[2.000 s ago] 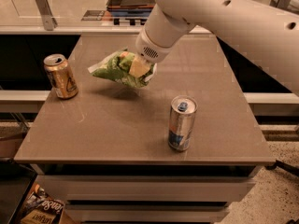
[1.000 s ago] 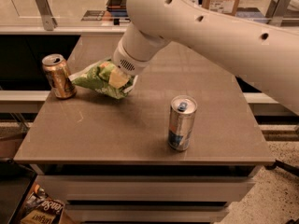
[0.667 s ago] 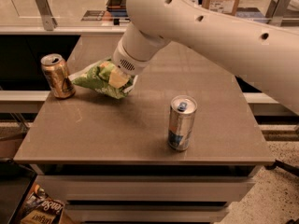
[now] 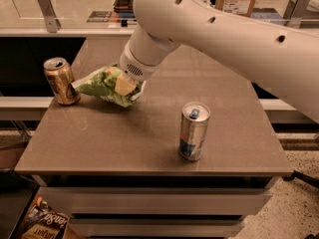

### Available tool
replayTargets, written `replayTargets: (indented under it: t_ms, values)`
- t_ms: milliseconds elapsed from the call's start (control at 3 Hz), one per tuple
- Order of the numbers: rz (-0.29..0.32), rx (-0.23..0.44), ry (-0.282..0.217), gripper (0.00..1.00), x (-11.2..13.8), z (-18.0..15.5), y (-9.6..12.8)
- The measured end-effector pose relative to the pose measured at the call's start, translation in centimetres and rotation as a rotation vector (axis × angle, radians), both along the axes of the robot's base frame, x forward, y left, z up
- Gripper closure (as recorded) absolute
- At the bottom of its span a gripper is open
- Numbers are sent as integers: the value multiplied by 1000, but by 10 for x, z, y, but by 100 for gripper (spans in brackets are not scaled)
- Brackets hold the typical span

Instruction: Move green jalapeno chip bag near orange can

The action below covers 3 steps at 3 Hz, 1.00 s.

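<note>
The green jalapeno chip bag point(image 4: 102, 85) is a crumpled light-green foil bag at the left of the grey table point(image 4: 149, 133), low over or on the top. Its left tip is just right of the orange can point(image 4: 60, 80), which stands upright at the table's left edge. My gripper point(image 4: 125, 87) comes down from the large white arm point(image 4: 209, 29) and is opening at the bag's right half; a pale fingertip point(image 4: 124, 85) shows against the foil.
A taller slim silver-and-blue can point(image 4: 193, 131) stands upright at the front right of the table. A counter with metal brackets point(image 4: 47, 6) runs behind. Printed packs point(image 4: 45, 223) lie on the floor at the front left.
The arm carried the bag left and down from the middle of the table to beside the orange can. Over the last second it has hardly moved.
</note>
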<state>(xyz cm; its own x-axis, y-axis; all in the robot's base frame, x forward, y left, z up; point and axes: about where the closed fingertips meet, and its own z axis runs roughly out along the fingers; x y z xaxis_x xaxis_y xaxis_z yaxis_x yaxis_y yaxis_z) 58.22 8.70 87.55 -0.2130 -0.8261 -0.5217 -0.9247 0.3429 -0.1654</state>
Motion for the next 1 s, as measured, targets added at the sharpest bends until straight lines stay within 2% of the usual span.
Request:
replayTargets:
  t_ms: [333,667,1000]
  values:
    - [2,-1,0,12,-1,0,1]
    - [4,-2,-1,0,-2,0,2]
    - [4,-2,-1,0,-2,0,2]
